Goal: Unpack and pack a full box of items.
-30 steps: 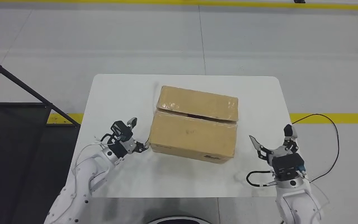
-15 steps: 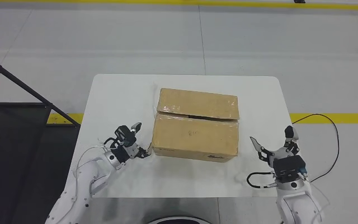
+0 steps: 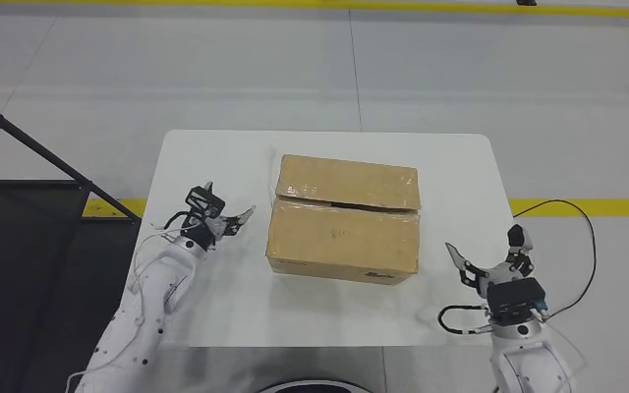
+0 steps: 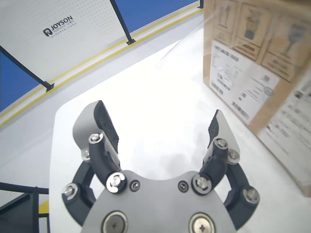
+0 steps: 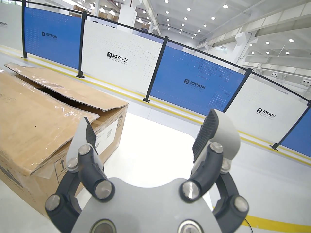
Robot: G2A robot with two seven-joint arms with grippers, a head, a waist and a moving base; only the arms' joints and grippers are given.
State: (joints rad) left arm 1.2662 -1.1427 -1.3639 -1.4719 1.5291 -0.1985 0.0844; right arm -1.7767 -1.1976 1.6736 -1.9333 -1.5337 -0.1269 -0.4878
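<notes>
Flanking the box, left pincer and right pincer hang spread wide.

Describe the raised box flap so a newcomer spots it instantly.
On the white table sits one brown cardboard box. Its top has two flaps; the one meant is the far flap, lifted over a dark gap, while the near flap lies lower.

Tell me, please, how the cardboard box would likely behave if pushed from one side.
The cardboard box sits broad and low on the table, so it would probably slide rather than tip. Its top flaps lie loose, gapped, so they likely flex if pressed.
</notes>
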